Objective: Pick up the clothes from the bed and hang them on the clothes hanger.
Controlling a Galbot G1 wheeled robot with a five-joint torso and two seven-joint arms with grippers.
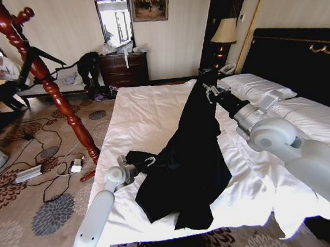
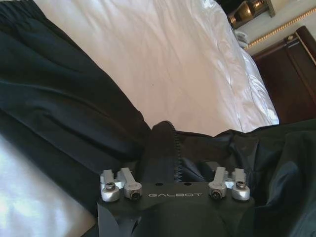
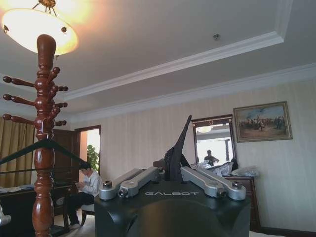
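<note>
The jacket (image 1: 188,162) is half lifted off the bed (image 1: 141,117). Its upper end is drawn up into a narrow peak at about 12 o'clock from its bulk, while the lower part spreads over the white duvet near the bed's foot edge.

The right claw (image 1: 210,89) holds that peak high above the bed; in the right wrist view the fingers (image 3: 205,180) slant inward and are clamped on a pinch of black cloth (image 3: 177,155) that pokes up between them.

The left claw (image 1: 151,160) lies low at about 9 o'clock from the jacket's bulk, near the bed's left edge. In the left wrist view a fold of ribbed black fabric (image 2: 163,150) runs into the claw (image 2: 175,185); its fingers are apart.

The stand (image 1: 39,71) rises from the carpet at about 10 o'clock from the jacket, well apart from it, leaning across the head view. Its knobbed pegs (image 3: 27,98) are bare, and a dark hanger (image 3: 47,148) hangs on its pole.
</note>
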